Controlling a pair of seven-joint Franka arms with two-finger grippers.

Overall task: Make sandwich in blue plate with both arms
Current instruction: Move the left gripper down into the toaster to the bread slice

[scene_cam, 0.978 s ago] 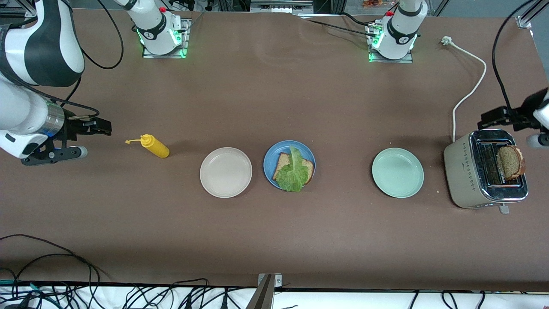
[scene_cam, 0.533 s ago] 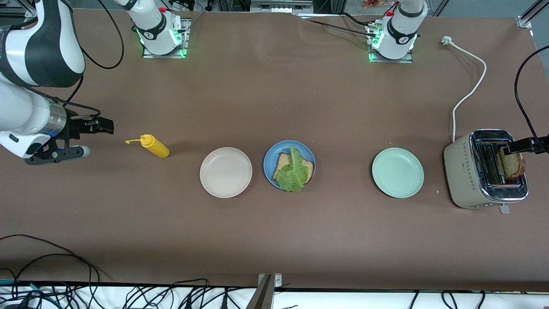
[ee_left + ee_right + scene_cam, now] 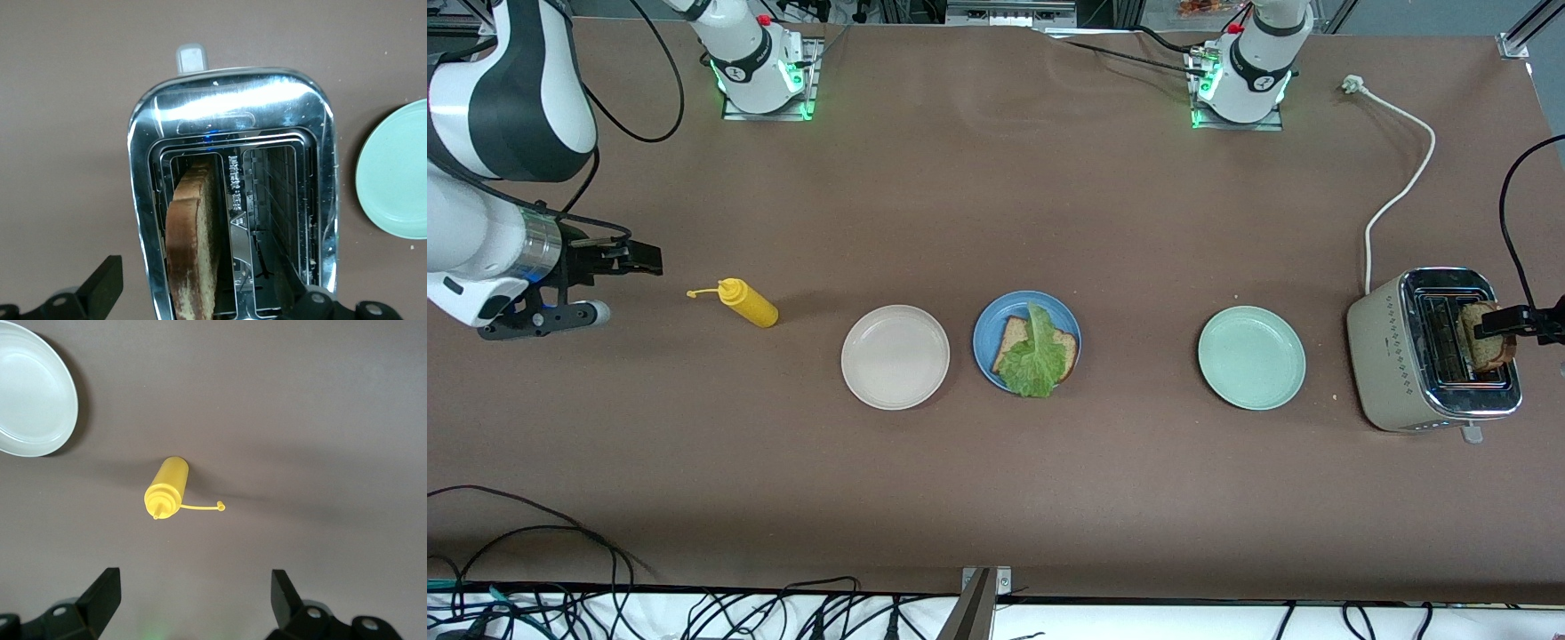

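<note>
- Done: the blue plate (image 3: 989, 331), at the middle of the front view, holds one bread slice (image 3: 1014, 336) with a lettuce leaf (image 3: 1035, 357) on top.
- Left: the second slice (image 3: 1481, 338) stands in the toaster (image 3: 1396, 356) at the frame's right edge.
- My left end effector (image 3: 1507, 322) hangs over that slice, jaws wide, holding nothing.
- My right end effector (image 3: 618, 260) waits at the frame's left edge near the mustard bottle (image 3: 748, 302), wide open and empty.

Looks like a robot lab: big brown table (image 3: 996, 489), tangled black wires (image 3: 560, 596), metal frames (image 3: 978, 609) around.
</note>
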